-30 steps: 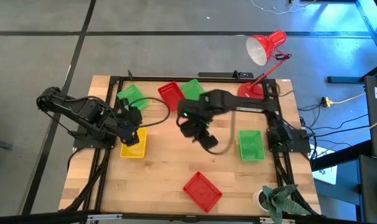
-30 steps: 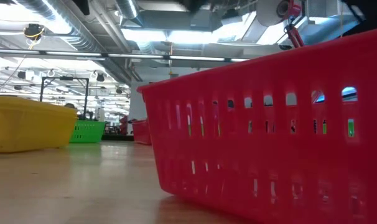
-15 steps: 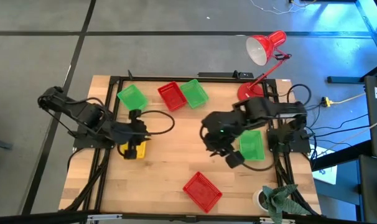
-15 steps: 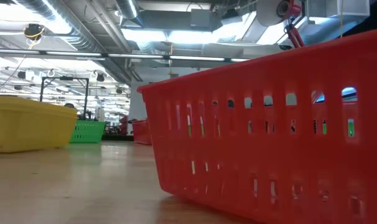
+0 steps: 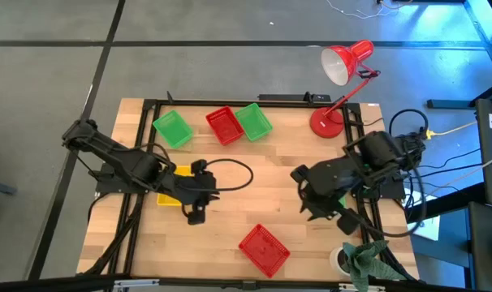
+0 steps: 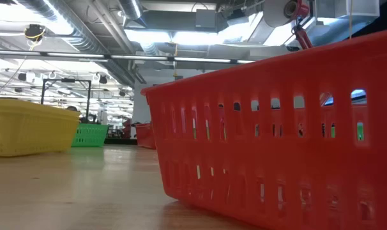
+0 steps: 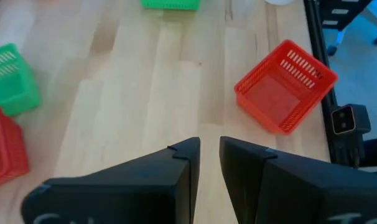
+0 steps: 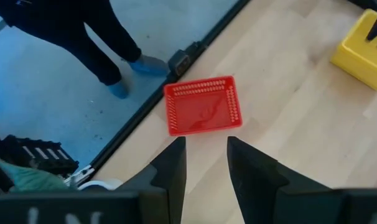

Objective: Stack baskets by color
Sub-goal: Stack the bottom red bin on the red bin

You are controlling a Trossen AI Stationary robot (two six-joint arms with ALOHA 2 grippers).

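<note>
The pale wooden slatted table (image 5: 230,219) with its black frame takes up most of the scene, and no brand, label or writing can be read on anything. Both dark arms reach in over it. The left gripper (image 5: 196,212) hangs above bare wood near the table's middle, its fingers (image 7: 182,163) a narrow gap apart and holding nothing. The right gripper (image 5: 309,212) hovers toward the right side with its fingers (image 8: 171,163) spread wider, also empty (neither touches a basket).

A red desk lamp with a round base (image 5: 343,69) stands at the far right corner.

The small perforated plastic baskets are scattered. A green basket (image 5: 171,128), a red basket (image 5: 224,126) and a second green basket (image 5: 253,121) sit in a row along the far edge, the last two touching. A yellow basket (image 5: 166,193) lies on the left side, mostly hidden under the left arm. Another red basket (image 5: 264,248) sits alone, turned at an angle, by the near edge. In the right wrist view a person's legs and blue shoes (image 8: 135,67) stand on the floor beside the table
</note>
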